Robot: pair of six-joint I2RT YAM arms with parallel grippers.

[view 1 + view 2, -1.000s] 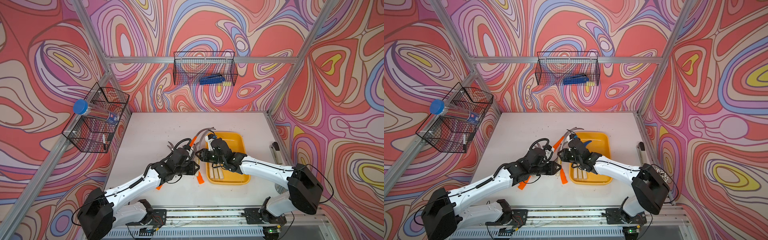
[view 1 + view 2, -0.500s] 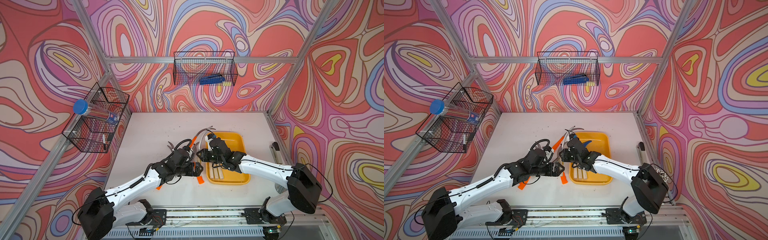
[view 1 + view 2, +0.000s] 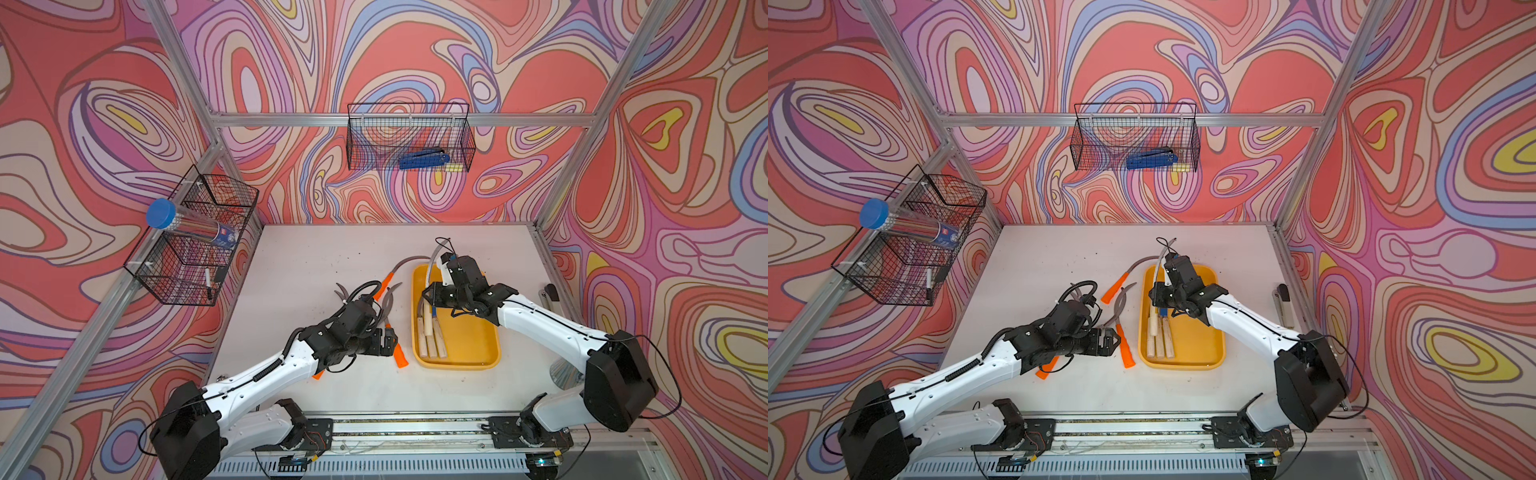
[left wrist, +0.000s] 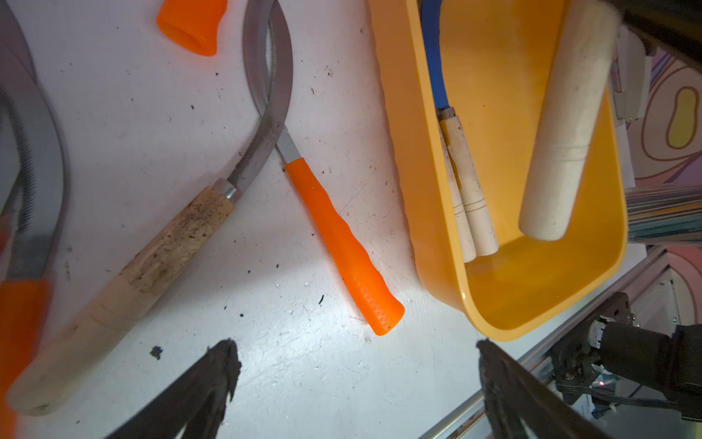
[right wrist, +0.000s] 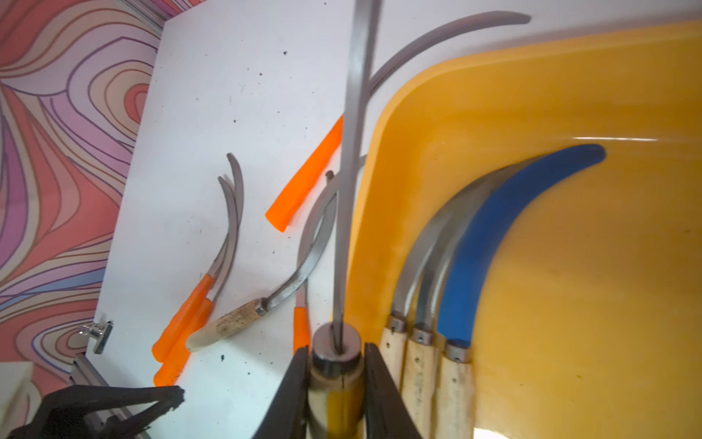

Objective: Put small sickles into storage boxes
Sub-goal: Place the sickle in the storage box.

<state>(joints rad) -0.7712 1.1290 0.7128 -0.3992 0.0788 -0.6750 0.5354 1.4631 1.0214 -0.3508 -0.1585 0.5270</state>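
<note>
Three sickles (image 3: 430, 338) in yellow tray (image 3: 471, 332)

Wire basket (image 3: 374, 141), blue tool (image 3: 424, 159), blue-capped tube (image 3: 191, 224)

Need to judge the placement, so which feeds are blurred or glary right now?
Right wrist view: the held sickle is smeared, glare streaks the yellow tray wall. Left wrist view: the orange-handled sickle at the frame edge is soft. Both top views: sharp, evenly lit.
</note>
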